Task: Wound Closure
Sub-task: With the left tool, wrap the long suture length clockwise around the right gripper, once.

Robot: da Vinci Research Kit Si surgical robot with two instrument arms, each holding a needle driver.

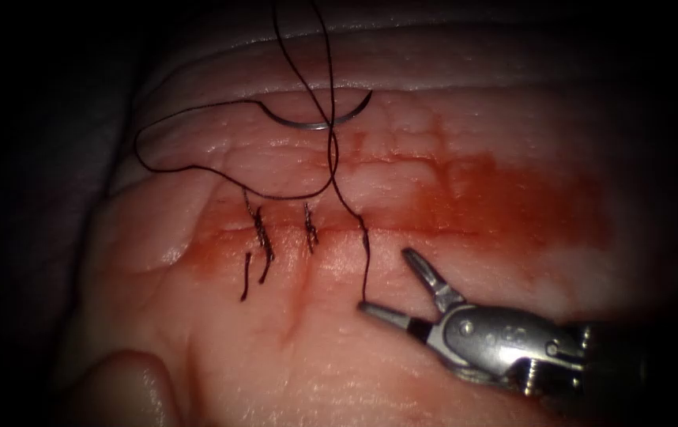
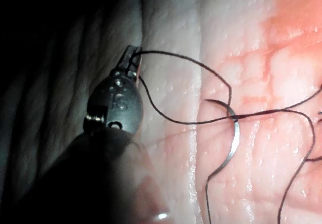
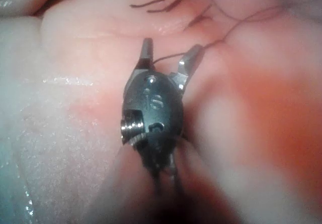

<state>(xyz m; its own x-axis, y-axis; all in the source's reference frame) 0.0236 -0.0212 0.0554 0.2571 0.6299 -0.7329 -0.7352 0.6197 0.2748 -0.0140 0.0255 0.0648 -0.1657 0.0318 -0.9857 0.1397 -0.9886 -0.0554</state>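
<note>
Your tissue (image 1: 402, 142) spans the scene, with the cut (image 1: 450, 225) running left to right across it and red fluid (image 1: 513, 198) spread widest toward the right. Two tied stitches (image 1: 284, 229) cross the cut toward its left end, their cut ends (image 1: 246, 277) lying on the near side.

Your right arm's claw (image 1: 390, 281) comes in from the near right, its jaws spread wide and holding nothing. The lower jaw's tip sits just at the free end of the thread (image 1: 331, 150) on the near side of the cut; you cannot tell whether it touches. In the right wrist view the same claw (image 3: 168, 58) is spread, with thread passing between the jaws.

Your left arm's claw (image 2: 132, 55) shows in the left wrist view, pressed together and pinching the thread at its tip, well apart from the needle.

From the near side the thread crosses the cut at a third stitch (image 1: 364, 233), climbs toward the far edge, and loops out to the left.

Your needle (image 1: 319, 119) lies free on the tissue's surface on the far side of the cut, held by neither claw, its curve bowing toward the cut.
</note>
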